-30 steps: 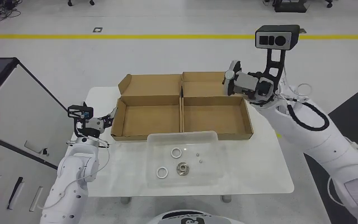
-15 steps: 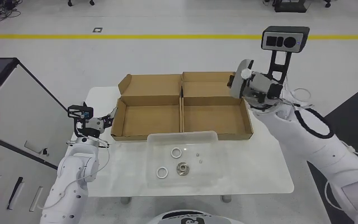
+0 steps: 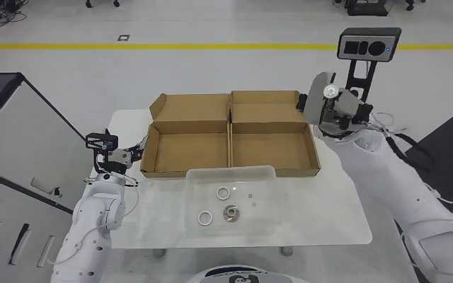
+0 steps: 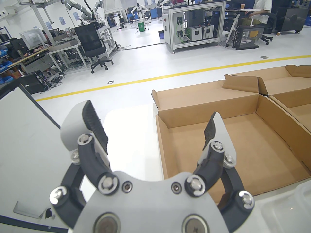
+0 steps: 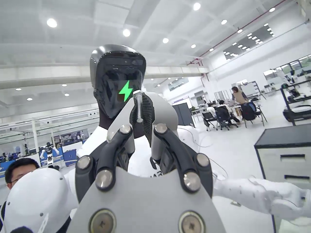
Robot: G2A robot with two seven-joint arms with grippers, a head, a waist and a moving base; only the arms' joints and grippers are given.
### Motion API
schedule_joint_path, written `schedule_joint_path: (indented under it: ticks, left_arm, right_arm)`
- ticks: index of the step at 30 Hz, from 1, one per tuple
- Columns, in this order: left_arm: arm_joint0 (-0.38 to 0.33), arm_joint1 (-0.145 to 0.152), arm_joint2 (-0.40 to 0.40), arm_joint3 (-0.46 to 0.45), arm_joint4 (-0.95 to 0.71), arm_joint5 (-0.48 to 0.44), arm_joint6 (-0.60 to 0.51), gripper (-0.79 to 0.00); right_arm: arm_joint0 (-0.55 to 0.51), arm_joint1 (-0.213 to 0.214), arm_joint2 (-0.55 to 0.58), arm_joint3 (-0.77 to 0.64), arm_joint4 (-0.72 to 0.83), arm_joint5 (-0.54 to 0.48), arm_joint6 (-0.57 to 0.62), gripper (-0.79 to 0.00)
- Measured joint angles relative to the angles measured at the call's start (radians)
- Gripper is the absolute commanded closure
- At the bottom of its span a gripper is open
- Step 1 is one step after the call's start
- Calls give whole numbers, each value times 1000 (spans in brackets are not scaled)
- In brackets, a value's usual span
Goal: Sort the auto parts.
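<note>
My right gripper [image 5: 141, 105] is shut on a small threaded bolt [image 5: 139, 107] and is turned upward, off the back right corner of the cardboard boxes [image 3: 318, 95]. My left gripper [image 4: 153, 120] stands open and empty beside the left cardboard box [image 4: 218, 146], at the table's left edge [image 3: 136, 151]. A clear plastic tray [image 3: 230, 170] near the table's front holds two white rings [image 3: 223, 192] [image 3: 205, 218], a metal hub [image 3: 231, 212] and two tiny parts [image 3: 254, 202].
Two open cardboard boxes [image 3: 187, 152] [image 3: 272, 148] sit side by side behind the tray, flaps folded back, both bare inside. A white cabinet stands off the table's left side. Bare tabletop [image 3: 333, 205] lies right of the tray.
My right arm has swung right, away from the right box's back corner, and has turned its gripper upward with the bolt. The left arm has kept still.
</note>
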Motion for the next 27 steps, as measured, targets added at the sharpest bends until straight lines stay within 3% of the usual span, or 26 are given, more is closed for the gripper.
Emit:
schedule_joint_path:
  ticks: [10,27]
  left_arm:
    - [0,0,0,0,0,0,0,-785]
    - [0,0,0,0,0,0,0,-785]
  right_arm:
    - [-12,-7,67,-5,-262,84,-32,0]
    - [-111,-58,108,-61,70,14,14,0]
